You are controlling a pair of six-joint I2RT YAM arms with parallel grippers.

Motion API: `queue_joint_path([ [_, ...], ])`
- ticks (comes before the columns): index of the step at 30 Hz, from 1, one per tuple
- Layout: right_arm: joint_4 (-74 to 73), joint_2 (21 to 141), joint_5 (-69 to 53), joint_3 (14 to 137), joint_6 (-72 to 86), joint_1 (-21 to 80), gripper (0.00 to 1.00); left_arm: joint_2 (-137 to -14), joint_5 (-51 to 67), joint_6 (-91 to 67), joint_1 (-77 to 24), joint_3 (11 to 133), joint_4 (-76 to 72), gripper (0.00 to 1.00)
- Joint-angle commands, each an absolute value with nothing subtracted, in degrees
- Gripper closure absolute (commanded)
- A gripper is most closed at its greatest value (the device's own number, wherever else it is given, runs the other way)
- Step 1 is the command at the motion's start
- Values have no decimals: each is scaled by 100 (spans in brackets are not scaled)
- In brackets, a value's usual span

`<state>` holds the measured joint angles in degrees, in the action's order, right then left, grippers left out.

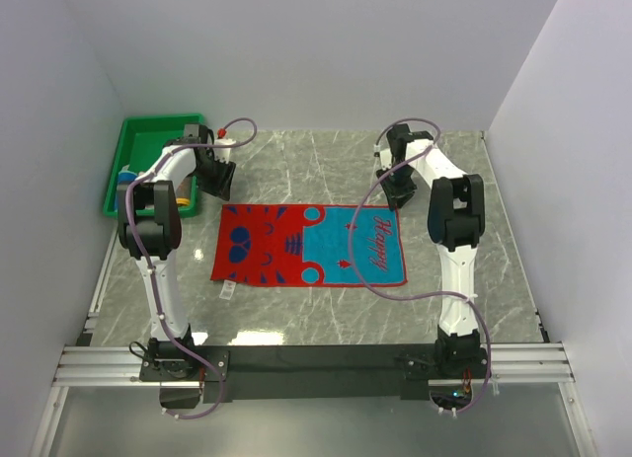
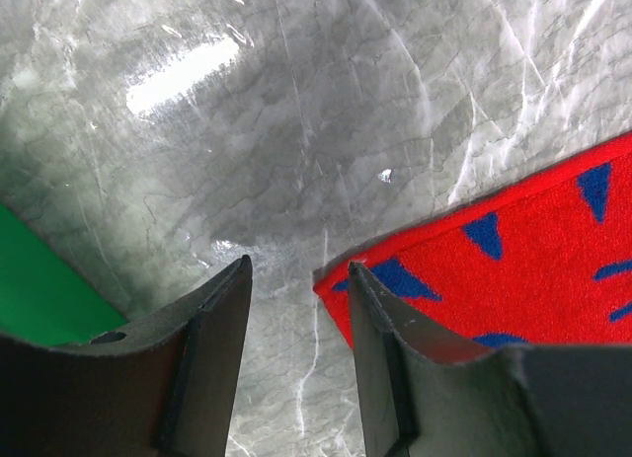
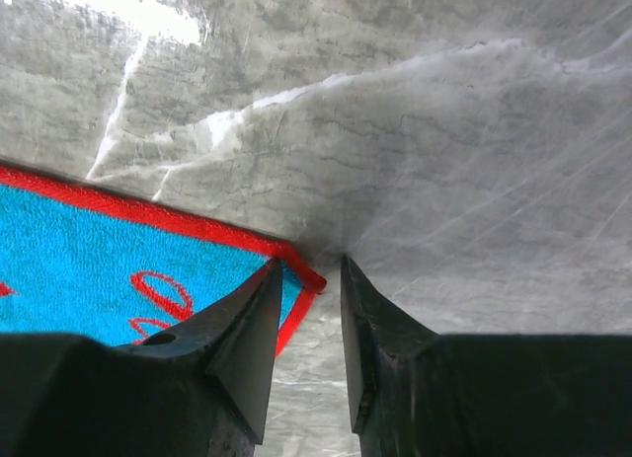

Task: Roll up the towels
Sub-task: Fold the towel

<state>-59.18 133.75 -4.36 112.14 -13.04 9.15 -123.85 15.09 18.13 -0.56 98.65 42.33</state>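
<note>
Across the middle of the table (image 1: 326, 171) the red-and-blue towel (image 1: 311, 247) lies flat. Both claws sit at its far corners — left gripper (image 2: 296, 269) spread just beside the red one, right gripper (image 3: 311, 265) narrowly parted astride the blue one, pinching nothing yet — probably to lift that edge evenly.

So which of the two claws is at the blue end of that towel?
The right gripper, at the far blue corner of the towel; the left gripper sits by the red corner instead.
</note>
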Motion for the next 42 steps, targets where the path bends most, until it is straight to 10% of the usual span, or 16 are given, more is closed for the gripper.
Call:
queue_joint_path([
  [1,-6029,13649,-202,11460,-1301,1011,64,-12278,1485,1775,-53,10028,4140,50],
  [5,-6090,13676,-185,11479,-1345,1037,77,-12305,1547,1775,-53,10107,4192,51],
  [7,-6126,13685,-193,11487,-1388,1046,100,-12305,1608,1775,-35,10107,4210,53],
  [32,-6056,13456,-536,11364,-1494,1028,100,-12515,1864,2619,-18,9475,4562,58],
  [42,-6021,13535,-694,11645,-1441,932,100,-12568,2162,2532,-18,9833,4614,93],
])
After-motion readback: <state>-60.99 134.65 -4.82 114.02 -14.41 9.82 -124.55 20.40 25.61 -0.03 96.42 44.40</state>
